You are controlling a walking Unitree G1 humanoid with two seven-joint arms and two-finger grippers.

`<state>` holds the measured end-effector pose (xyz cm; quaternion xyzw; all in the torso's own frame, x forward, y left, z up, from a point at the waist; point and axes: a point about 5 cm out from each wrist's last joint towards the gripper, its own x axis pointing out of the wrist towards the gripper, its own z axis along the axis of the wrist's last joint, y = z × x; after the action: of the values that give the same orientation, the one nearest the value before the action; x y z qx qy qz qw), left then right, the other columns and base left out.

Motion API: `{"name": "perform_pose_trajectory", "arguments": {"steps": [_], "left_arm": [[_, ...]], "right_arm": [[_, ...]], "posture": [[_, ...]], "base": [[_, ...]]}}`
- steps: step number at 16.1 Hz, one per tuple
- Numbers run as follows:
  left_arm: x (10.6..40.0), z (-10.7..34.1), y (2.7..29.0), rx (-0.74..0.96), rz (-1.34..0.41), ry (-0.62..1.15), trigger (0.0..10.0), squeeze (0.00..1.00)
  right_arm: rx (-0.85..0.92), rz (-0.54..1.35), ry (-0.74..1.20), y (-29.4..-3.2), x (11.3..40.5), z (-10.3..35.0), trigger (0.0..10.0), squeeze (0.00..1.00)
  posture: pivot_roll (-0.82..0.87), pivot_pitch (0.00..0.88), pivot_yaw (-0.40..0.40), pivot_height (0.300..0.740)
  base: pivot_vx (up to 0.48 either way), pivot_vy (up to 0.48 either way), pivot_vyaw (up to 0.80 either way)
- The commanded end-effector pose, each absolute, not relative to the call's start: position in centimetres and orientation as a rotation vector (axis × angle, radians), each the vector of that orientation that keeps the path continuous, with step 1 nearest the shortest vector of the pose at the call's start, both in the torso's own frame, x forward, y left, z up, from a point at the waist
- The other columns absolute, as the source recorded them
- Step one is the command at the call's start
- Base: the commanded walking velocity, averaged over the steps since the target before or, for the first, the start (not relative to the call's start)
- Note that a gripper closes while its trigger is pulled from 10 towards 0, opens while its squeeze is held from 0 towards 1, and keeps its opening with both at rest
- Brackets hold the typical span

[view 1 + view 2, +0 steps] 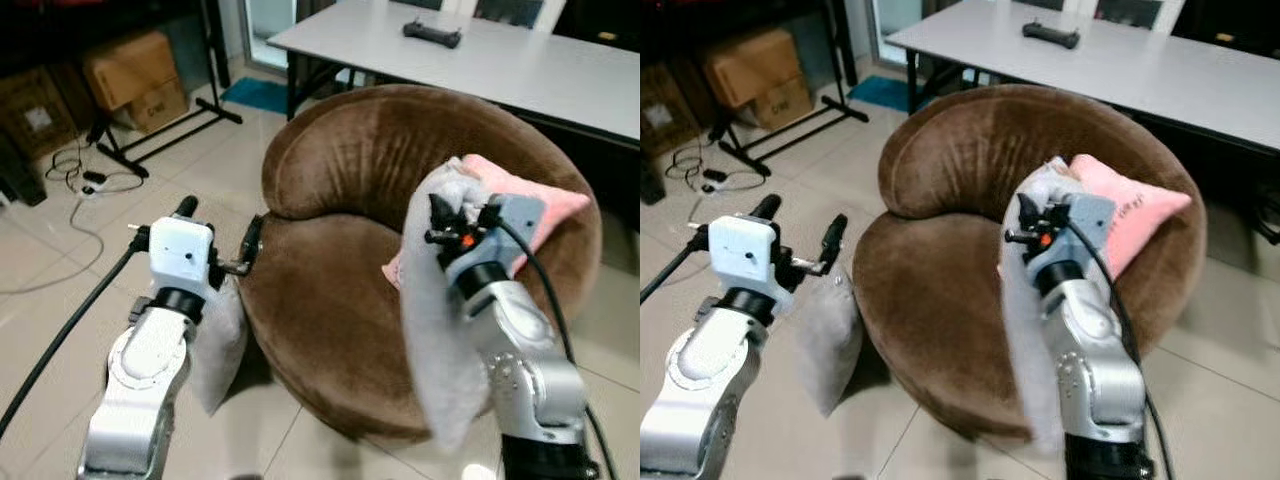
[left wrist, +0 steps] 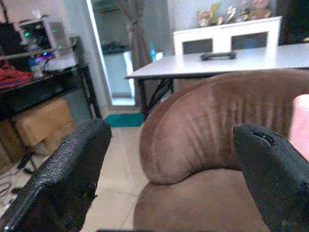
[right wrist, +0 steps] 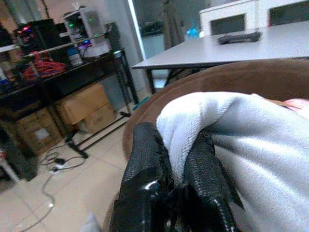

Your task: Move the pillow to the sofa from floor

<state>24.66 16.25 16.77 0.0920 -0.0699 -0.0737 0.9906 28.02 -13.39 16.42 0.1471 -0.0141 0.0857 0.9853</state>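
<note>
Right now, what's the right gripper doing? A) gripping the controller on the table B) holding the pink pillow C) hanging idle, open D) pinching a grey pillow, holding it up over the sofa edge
D: the right gripper has its black fingers closed on a fold of the grey pillow, which hangs lifted at the front of the brown sofa.

Matt brown velvety sofa (image 1: 340,190), soft grey cloth pillow (image 1: 430,300), glossy floor tiles (image 1: 60,330)

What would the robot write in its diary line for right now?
right gripper: holding grey pillow above brown sofa | left gripper: open, empty | second grey pillow: floor
</note>
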Motion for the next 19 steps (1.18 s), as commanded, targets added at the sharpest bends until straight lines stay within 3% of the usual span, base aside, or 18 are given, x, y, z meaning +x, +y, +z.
{"name": "perform_pose_trajectory", "arguments": {"steps": [1, 7, 10, 19], "left_arm": [[24.6, 16.9, 16.3, 0.191, -0.151, -0.150, 10.0, 0.00], [24.6, 17.0, 16.2, 0.185, -0.157, -0.153, 10.0, 0.00], [24.6, 17.0, 16.2, 0.181, -0.161, -0.155, 10.0, 0.00], [24.5, 17.1, 16.1, 0.171, -0.170, -0.159, 10.0, 0.00]], "right_arm": [[0.296, 0.215, -0.089, -12.9, 28.0, 17.7, 10.0, 0.00], [0.310, 0.252, -0.107, -12.6, 28.0, 18.0, 10.0, 0.00], [0.314, 0.263, -0.111, -12.5, 28.0, 18.1, 10.0, 0.00], [0.303, 0.328, -0.103, -11.8, 27.8, 18.0, 10.0, 0.00]], "posture": [[0.06, 0.000, -0.012, 0.740], [0.06, 0.000, -0.012, 0.740], [0.06, 0.000, -0.010, 0.740], [0.07, 0.000, -0.012, 0.740]], "base": [[0.000, 0.000, 0.00], [0.000, 0.000, -0.07], [0.252, 0.000, -0.80], [0.286, 0.000, 0.00]]}}
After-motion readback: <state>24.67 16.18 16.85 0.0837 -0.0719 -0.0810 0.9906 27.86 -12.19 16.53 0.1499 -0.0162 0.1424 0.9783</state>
